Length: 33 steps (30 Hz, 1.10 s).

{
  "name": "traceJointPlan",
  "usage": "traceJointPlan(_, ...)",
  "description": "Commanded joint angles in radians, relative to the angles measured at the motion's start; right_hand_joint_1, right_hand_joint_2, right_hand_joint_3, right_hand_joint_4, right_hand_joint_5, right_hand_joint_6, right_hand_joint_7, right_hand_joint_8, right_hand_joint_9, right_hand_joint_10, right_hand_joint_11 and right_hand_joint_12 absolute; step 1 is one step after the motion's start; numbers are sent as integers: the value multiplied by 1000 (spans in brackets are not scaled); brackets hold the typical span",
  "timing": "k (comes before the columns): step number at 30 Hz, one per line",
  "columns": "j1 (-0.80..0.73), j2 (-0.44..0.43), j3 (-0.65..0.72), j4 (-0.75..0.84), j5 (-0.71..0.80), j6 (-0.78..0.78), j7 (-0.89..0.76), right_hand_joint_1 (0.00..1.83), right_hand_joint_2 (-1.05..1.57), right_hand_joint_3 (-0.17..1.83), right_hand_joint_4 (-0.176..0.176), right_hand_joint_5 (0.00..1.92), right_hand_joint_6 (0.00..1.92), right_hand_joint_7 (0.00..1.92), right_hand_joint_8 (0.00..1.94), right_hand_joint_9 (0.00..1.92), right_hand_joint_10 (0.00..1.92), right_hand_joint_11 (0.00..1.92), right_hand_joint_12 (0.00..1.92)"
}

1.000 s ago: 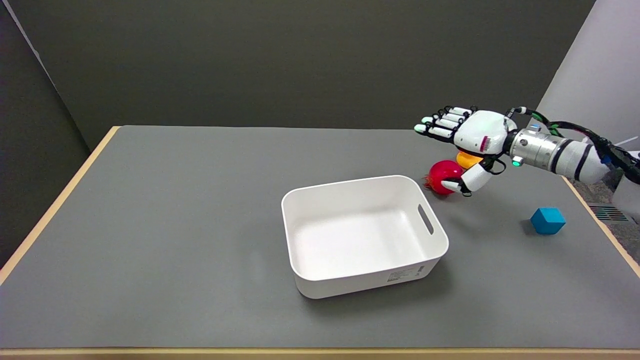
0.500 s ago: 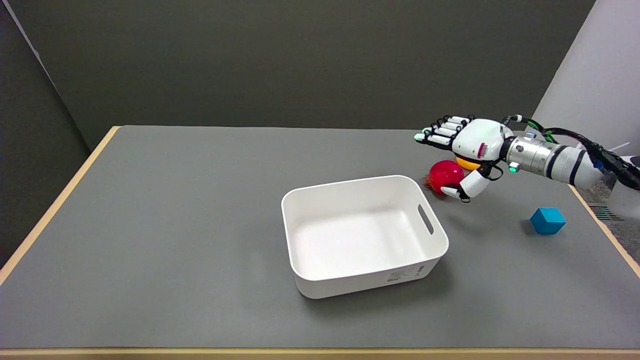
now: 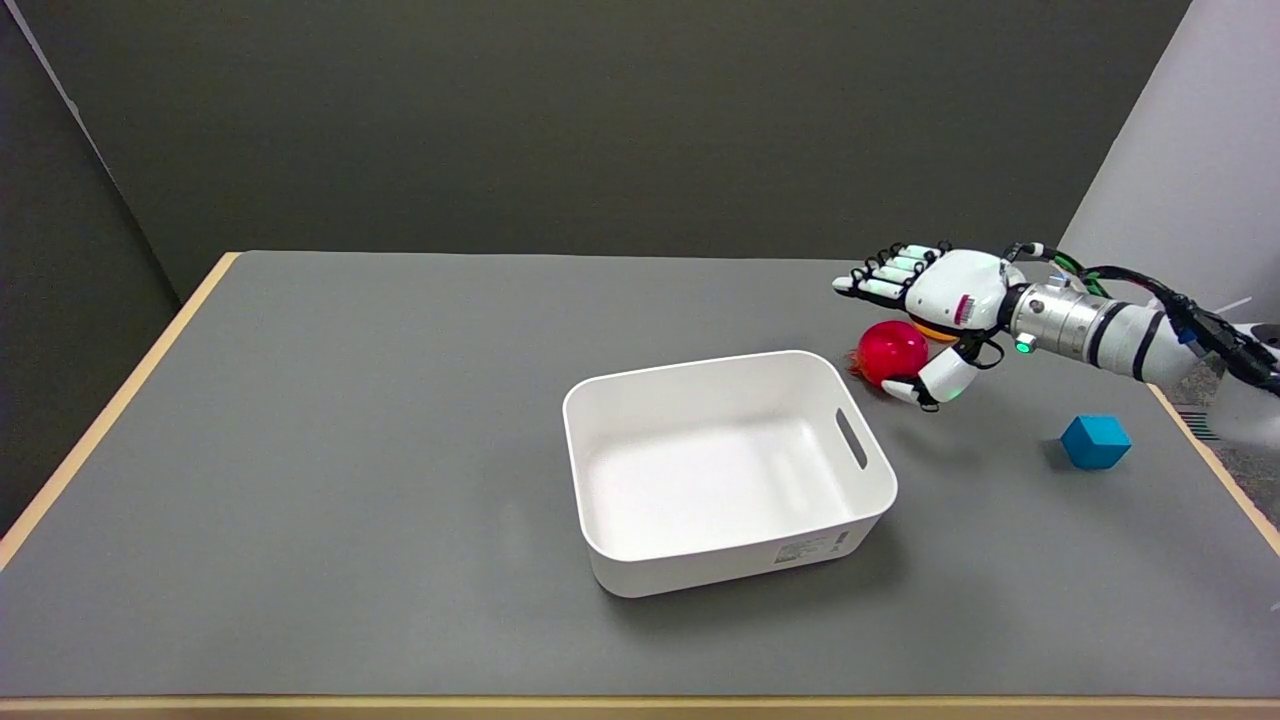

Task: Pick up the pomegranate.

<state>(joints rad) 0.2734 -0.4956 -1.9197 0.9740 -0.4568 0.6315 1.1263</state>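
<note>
Robot hand [image 3: 935,310] has sunk lower over the pomegranate [image 3: 890,352] than a second ago, its fingers [image 3: 885,280] spread flat above the fruit and its thumb low beside it, holding nothing. The pomegranate rests on the grey surface [image 3: 350,420] just behind the white bin's [image 3: 640,560] far right corner, unmoved, and the orange ball [image 3: 935,331] behind it is now nearly hidden under the palm. A small label on the bin's near wall is too small to read; the blue cube [image 3: 1095,441] sits where it was.
</note>
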Motion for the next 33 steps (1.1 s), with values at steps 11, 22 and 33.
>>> traceJointPlan(11, 60, -75, -51, -118, -5, -32, -3, 380, 536, 984, 39, 17, 125, 71, 230, 79, 543, 48, 965)
traceJointPlan(22, 76, -73, -51, -118, -7, -23, -3, 642, 619, 1022, 13, 101, 324, 221, 324, 226, 611, 117, 1087)
traceJointPlan(33, 74, -74, -51, -126, -6, -23, -3, 873, 673, 1032, 6, 191, 471, 376, 502, 393, 805, 298, 1333)
